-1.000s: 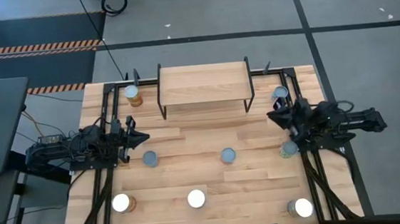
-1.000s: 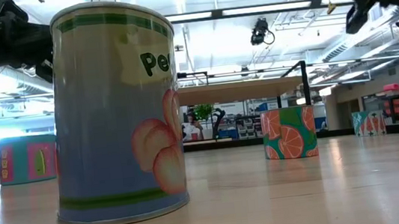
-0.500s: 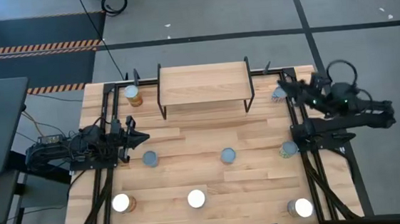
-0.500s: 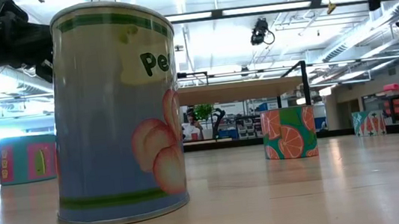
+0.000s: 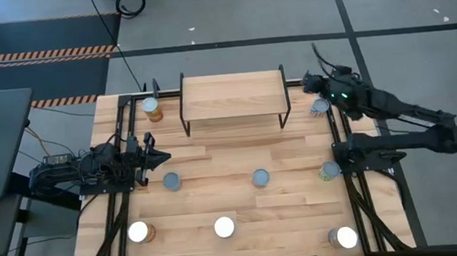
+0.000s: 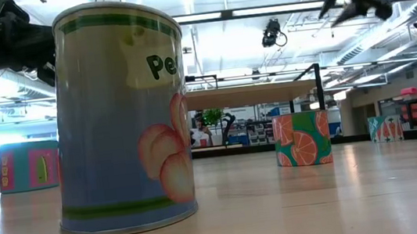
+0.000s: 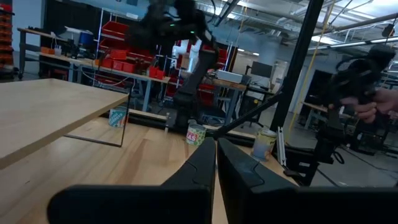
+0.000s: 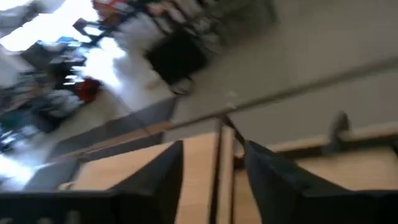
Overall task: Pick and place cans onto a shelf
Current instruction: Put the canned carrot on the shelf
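With the small light-wood shelf point(image 5: 232, 95) bare and eight silver-topped cans point(image 5: 224, 226) on the worktop point(image 5: 243, 209), the right hand point(image 5: 311, 81), fingers spread, hovers upper right; the left hand point(image 5: 156, 157), fingers pressed together, waits at mid-left.

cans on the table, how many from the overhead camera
8: back left corner; back right, partly under the right arm; three across the middle; three along the front. None on the shelf.

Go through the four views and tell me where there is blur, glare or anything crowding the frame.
Right wrist view: smeared with motion blur, only the right gripper and the shelf edge readable. High view: sharp, but three cans near the front edge glare white on top. Low view: one peach-labelled can looms huge, soft-edged. Left wrist view: fairly clear, the left gripper dark against a bright room.
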Tool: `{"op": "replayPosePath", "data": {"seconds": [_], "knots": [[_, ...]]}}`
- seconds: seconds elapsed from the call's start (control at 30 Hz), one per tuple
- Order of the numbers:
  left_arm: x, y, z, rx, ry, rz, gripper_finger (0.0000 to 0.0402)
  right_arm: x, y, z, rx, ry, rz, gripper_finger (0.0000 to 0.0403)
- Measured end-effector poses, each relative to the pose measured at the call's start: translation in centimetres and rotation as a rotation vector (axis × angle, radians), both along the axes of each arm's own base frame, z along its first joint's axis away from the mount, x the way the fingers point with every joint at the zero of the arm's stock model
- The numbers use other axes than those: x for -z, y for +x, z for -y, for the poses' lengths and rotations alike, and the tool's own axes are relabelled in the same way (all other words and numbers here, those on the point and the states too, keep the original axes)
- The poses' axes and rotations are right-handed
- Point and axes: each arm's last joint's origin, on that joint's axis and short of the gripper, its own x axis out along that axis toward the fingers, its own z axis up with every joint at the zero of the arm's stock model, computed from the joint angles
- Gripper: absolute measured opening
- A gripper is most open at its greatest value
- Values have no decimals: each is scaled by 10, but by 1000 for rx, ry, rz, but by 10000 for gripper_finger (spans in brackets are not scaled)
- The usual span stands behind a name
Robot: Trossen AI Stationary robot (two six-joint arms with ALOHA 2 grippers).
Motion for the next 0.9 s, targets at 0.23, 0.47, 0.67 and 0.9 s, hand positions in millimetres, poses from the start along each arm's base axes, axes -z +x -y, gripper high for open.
{"op": "replayPosePath", "data": {"seconds": [0.23,0.47,0.67,0.9], "knots": [[0,0,0,0,0,-1,23,23,-1,50,172,363,7,297],[0,0,0,0,0,0,23,47,-22,74,385,692,36,386],[0,0,0,0,0,0,23,68,-25,85,525,868,-12,395],[0,0,0,0,0,0,23,92,-19,102,588,984,-68,398]]}}
